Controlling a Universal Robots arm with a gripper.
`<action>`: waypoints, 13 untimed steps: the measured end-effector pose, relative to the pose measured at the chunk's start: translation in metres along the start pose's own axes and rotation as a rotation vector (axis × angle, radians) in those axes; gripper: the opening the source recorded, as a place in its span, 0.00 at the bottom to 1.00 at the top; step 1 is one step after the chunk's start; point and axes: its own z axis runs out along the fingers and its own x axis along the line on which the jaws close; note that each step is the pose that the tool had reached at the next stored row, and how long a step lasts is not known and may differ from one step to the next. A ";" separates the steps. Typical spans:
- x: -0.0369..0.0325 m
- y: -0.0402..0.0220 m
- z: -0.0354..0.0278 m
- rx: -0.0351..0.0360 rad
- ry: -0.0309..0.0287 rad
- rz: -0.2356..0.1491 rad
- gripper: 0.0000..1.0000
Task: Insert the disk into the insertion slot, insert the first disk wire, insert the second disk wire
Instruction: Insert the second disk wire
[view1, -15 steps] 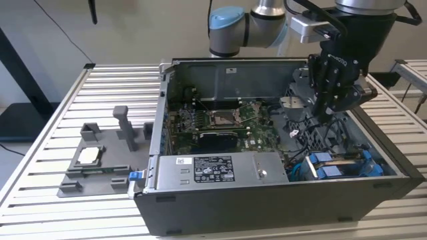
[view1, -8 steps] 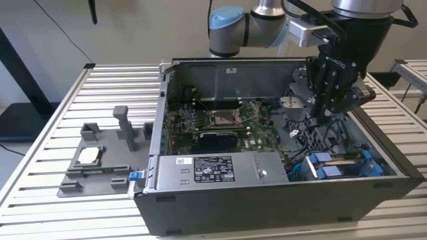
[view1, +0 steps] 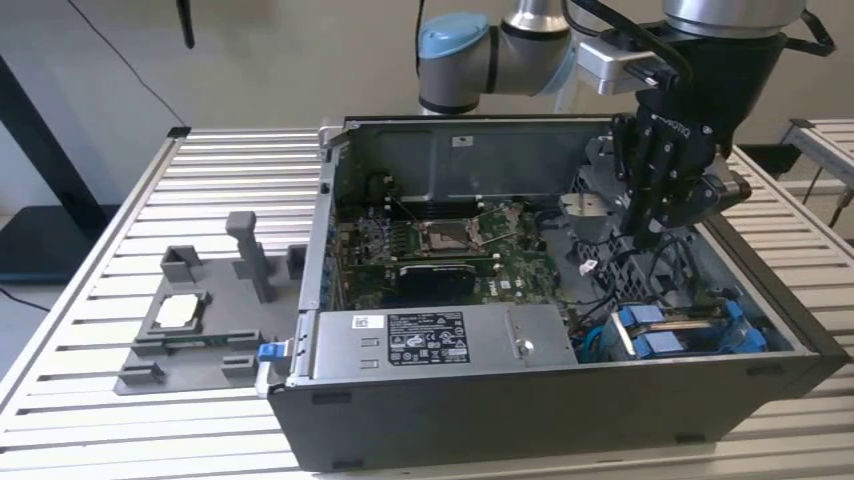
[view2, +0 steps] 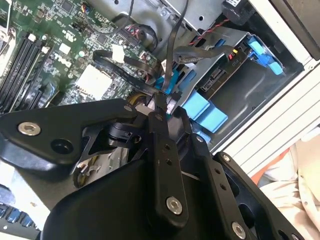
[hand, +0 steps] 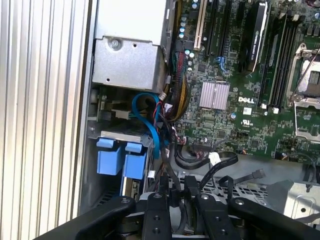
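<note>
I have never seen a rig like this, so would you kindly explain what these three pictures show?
It is one robot arm with a black end effector, working inside an open computer case that lies on a slatted metal table. The exterior view looks at the scene from off the arm; both wrist views come from cameras riding on the arm, looking past the end effector at the motherboard. Beside the case, toward the exterior view's left, is a grey fixture tray. The disk, in its blue carrier, sits in the insertion slot. Black cables run by the end effector's tip; whether it grips one I cannot tell.
</note>
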 end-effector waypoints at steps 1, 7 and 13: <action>0.0000 0.0000 0.0000 0.0000 0.0000 0.000 0.25; 0.0000 0.0000 0.0000 0.0000 0.0001 0.000 0.16; 0.0000 0.0000 0.0000 0.0000 0.0001 0.000 0.16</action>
